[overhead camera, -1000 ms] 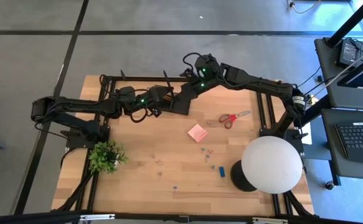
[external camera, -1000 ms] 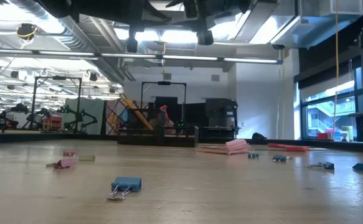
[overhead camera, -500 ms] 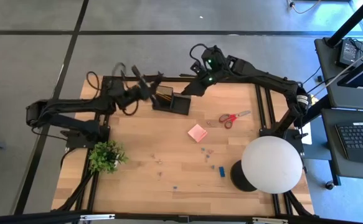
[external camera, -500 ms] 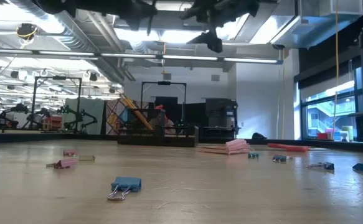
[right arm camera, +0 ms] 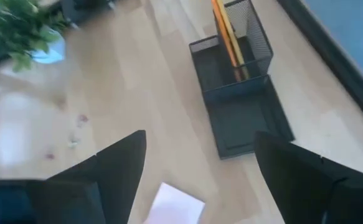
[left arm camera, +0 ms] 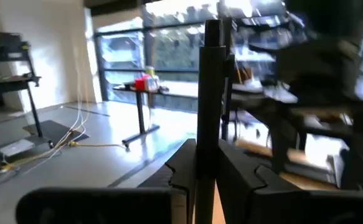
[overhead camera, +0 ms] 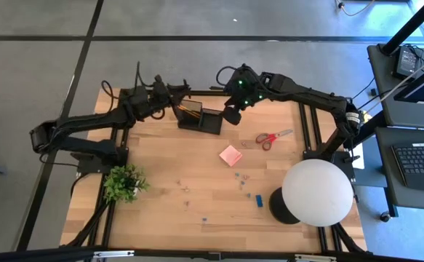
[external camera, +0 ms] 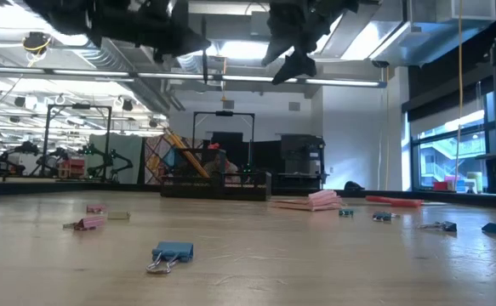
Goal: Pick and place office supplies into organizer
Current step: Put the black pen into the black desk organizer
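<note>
Fingers first: the left gripper (overhead camera: 174,93) is clamped on a black pen (left arm camera: 208,112), and the right gripper (overhead camera: 231,114) hangs with its fingers spread and nothing between them. From the high view, the left gripper sits just beside the tall cup end of the organizer (overhead camera: 200,118) at the back of the table (overhead camera: 161,182), while the right gripper is over the organizer's low tray end. The scissors (overhead camera: 273,137), pink sticky-note pad (overhead camera: 230,155) and small blue block (overhead camera: 259,199) lie loose on the wood, well apart from the organizer, with tiny clips scattered between them. In the low view both arms are up high above the table, and a thin dark stick, probably the pen, hangs down from the left one; a blue clip (external camera: 170,254) lies nearest the camera. The left wrist view shows the pen standing upright, pinched between the two fingers. The right wrist view looks down past spread fingers (right arm camera: 116,165) at the organizer, where an orange-brown pencil (right arm camera: 228,36) already leans in the mesh cup. My read: the pen drop is the step in hand. Next it needs the tip lined up over the cup, lowered, then let go.
</note>
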Robot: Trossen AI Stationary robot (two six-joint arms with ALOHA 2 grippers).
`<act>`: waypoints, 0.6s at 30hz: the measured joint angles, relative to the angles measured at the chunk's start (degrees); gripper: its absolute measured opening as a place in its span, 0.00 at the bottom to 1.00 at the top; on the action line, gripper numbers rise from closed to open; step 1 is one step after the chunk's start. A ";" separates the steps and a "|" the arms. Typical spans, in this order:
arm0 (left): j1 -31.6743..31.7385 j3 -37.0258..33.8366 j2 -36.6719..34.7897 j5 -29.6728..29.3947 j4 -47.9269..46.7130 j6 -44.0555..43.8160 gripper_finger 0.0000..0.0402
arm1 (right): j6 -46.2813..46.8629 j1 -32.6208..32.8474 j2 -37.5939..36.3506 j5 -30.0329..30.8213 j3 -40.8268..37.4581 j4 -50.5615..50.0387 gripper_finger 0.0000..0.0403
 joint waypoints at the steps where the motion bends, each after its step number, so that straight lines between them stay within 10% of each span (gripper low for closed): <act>1: 0.66 -1.06 0.33 -0.01 2.51 -1.86 0.10 | -0.80 0.55 0.00 1.10 -0.02 -0.01 0.75; 7: 4.81 -8.34 0.94 -0.02 14.05 -13.74 0.10 | -2.29 3.19 -0.61 7.57 -3.42 3.88 0.75; 18: 4.77 -13.80 3.14 -1.49 19.39 -14.57 0.10 | 1.44 2.29 -15.12 6.61 -36.90 37.12 0.75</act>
